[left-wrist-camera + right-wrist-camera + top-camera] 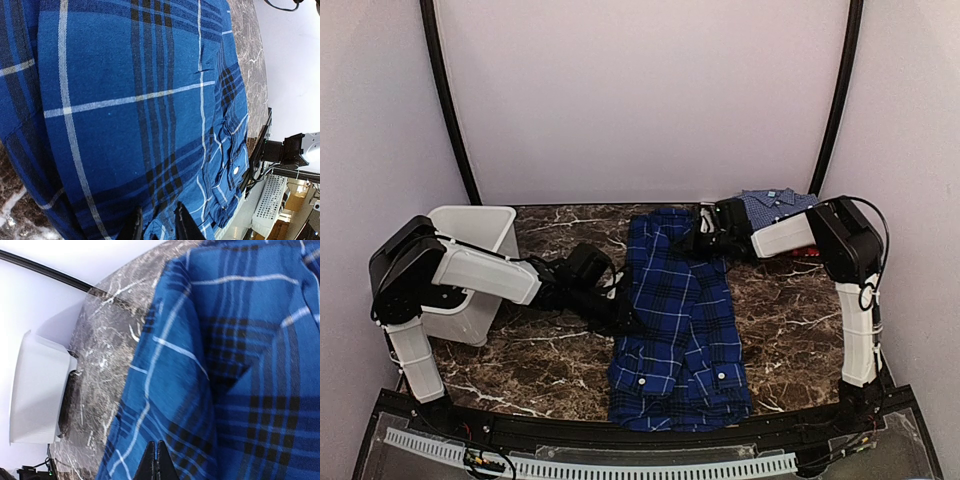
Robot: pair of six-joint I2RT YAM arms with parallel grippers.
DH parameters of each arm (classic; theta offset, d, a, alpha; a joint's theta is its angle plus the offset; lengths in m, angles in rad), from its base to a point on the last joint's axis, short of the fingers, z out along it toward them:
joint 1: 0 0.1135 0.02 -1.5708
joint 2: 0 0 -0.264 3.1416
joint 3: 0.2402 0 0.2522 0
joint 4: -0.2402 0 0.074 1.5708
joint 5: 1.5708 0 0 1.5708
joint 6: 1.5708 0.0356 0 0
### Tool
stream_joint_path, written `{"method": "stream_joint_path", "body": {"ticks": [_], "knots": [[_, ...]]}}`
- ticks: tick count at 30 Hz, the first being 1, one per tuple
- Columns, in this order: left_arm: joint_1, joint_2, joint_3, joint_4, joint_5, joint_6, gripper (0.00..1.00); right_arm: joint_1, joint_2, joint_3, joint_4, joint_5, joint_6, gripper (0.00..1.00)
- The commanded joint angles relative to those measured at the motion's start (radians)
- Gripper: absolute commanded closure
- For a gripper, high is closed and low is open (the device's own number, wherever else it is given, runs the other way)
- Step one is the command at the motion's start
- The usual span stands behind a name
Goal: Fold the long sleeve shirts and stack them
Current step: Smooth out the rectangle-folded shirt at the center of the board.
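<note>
Top external, my left gripper (623,318) pinching the plaid shirt (682,330), my right gripper (698,240) pressed together on its far end

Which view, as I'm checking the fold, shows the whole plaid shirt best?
Top external: the whole plaid shirt shows, end to end. Left wrist shows only its buttoned cuff end close up; right wrist only a folded edge.

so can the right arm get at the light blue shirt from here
Probably yes: the light blue shirt lies uncovered just behind its forearm, though the right gripper, shut at the plaid shirt, must swing back.
</note>
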Motion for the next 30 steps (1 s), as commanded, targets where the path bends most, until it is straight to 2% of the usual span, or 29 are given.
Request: {"method": "stream_joint_path", "body": {"ticks": [1, 14, 23, 30], "knots": [[0.001, -0.007, 0.015, -0.012, -0.006, 0.006, 0.79, 0.001, -0.016, 0.056, 0.075, -0.035, 0.038, 1.00], [0.000, 0.000, 0.040, -0.043, -0.007, 0.021, 0.79, 0.023, 0.230, 0.301, 0.130, -0.087, 0.162, 1.00], [0.001, 0.002, 0.038, -0.049, -0.010, 0.017, 0.79, 0.018, 0.359, 0.432, 0.110, 0.014, 0.248, 1.00], [-0.001, 0.004, 0.032, -0.046, -0.011, 0.014, 0.79, 0.017, 0.389, 0.476, 0.142, 0.047, 0.337, 1.00]]}}
